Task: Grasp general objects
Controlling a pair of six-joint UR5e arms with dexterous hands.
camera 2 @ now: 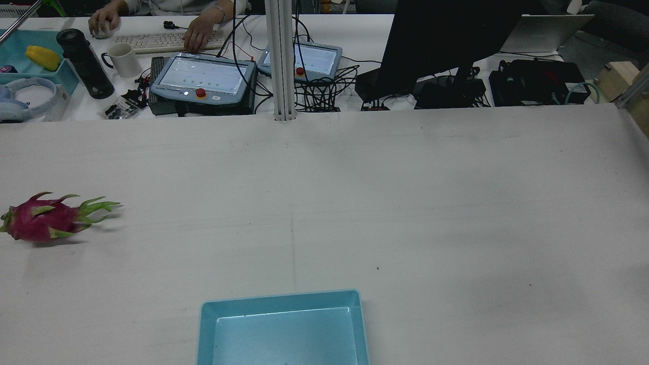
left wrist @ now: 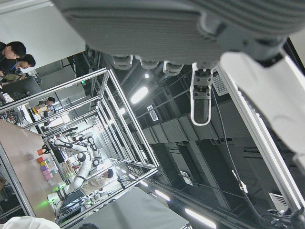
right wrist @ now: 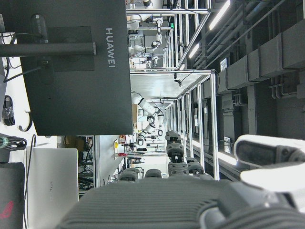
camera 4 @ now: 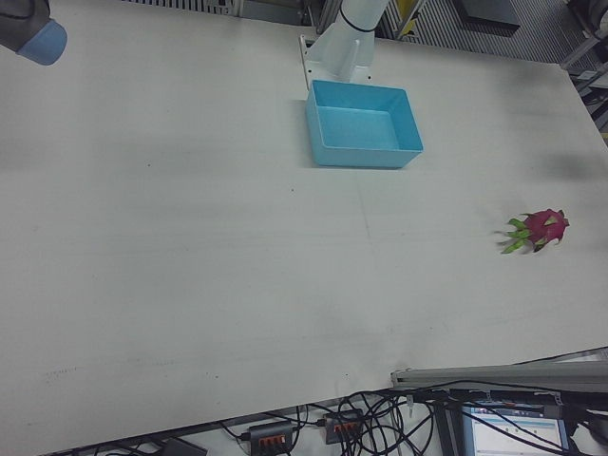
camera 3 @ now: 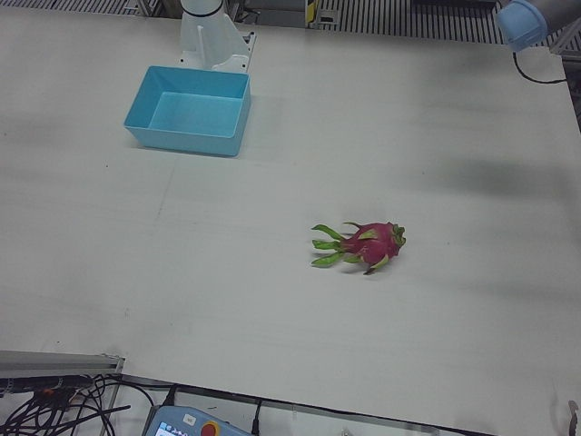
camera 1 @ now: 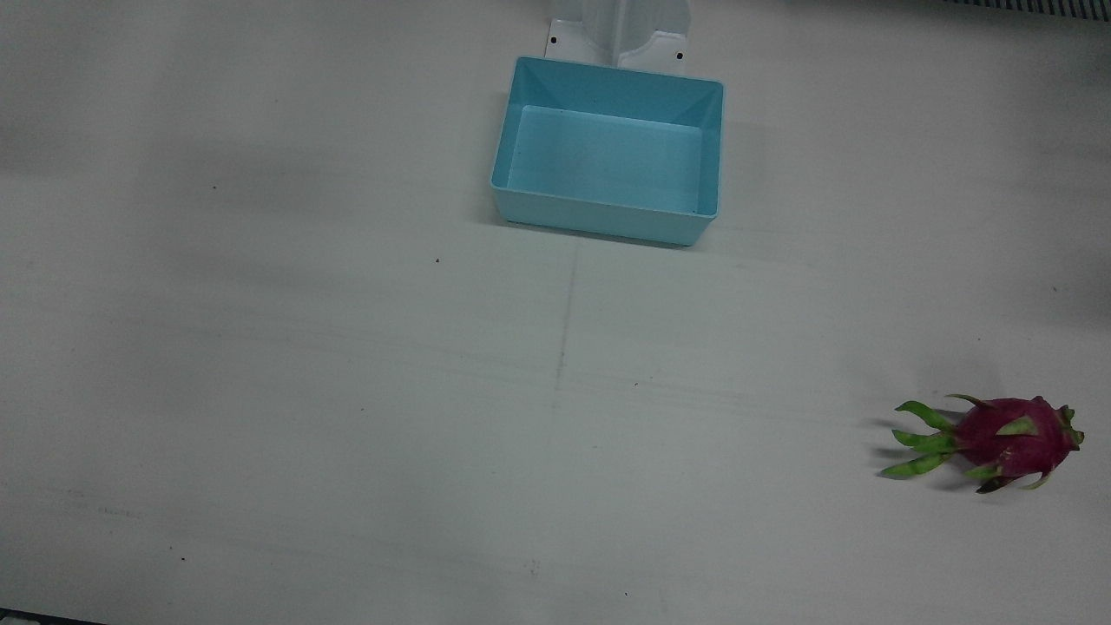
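A magenta dragon fruit [camera 1: 1007,438] with green leafy tips lies on its side on the white table, far out on the robot's left half; it also shows as the dragon fruit [camera 2: 43,220] in the rear view, and again [camera 3: 372,245] [camera 4: 543,226]. No hand is near it on the table. My left hand [left wrist: 143,28] appears only in its own view, facing the ceiling with fingers [left wrist: 201,102] spread and nothing held. My right hand [right wrist: 181,200] likewise shows only in its own view, fingers apart and empty, facing a black monitor.
An empty light-blue bin [camera 1: 608,161] stands before the arm pedestal [camera 1: 621,35] at the robot's edge of the table. Arm joints with blue caps [camera 3: 522,23] [camera 4: 33,38] hang at the table's corners on the robot's side. Beyond the table are teach pendants [camera 2: 203,76], a post [camera 2: 281,61] and a person's hands at a keyboard [camera 2: 167,40].
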